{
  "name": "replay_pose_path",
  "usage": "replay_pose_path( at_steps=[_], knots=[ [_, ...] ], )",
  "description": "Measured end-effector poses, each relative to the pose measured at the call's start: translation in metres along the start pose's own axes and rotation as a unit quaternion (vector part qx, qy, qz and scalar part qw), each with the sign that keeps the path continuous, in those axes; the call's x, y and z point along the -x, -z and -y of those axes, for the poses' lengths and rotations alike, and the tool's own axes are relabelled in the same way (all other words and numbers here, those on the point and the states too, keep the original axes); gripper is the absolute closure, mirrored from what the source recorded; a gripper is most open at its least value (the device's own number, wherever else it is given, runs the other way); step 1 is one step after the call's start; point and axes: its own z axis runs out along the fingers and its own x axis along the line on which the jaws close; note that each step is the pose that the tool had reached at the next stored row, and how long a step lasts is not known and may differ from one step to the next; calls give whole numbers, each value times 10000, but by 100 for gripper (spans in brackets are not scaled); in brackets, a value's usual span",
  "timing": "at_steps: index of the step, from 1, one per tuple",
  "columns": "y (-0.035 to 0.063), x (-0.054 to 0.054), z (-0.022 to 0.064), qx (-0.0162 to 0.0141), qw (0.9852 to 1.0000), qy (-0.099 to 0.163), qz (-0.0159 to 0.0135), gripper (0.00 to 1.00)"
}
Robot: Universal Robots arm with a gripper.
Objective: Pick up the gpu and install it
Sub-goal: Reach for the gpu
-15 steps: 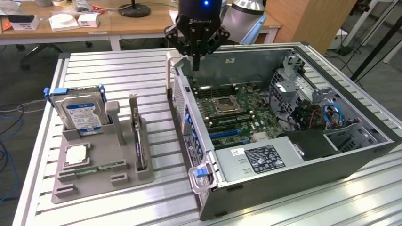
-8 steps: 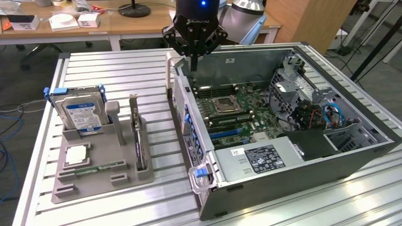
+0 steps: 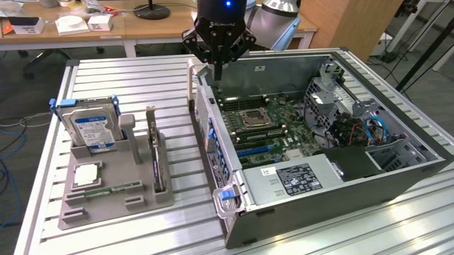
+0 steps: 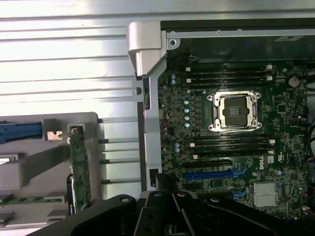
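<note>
The black end effector [image 3: 218,73] hangs pinched shut, empty, over the open grey case [image 3: 333,215]. The thin dark gpu [image 3: 157,162] stands nearby.

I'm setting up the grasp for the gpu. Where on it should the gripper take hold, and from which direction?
Probably its upper long edge, near mid-length, coming straight down from above and pinching across the two flat faces. The gpu stands on edge in a slot of the grey holder, so its lower edge is buried while the top edge is free.
</note>
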Motion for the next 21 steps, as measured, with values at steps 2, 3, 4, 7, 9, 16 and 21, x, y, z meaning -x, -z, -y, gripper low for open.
replay_pose_path(
  at_steps=[2,3,4,7,9,16,21],
  knots=[
    [0,-5,0,0,10000,0,0,89],
    [0,-6,0,0,10000,0,0,89],
    [0,-7,1,0,10000,0,0,89],
    [-1,-12,1,0,10000,0,0,89],
    [-2,-20,2,0,10000,-1,0,89],
    [-4,-64,5,0,10000,0,0,89],
    [-6,-90,7,0,10000,-1,0,89]
  ],
)
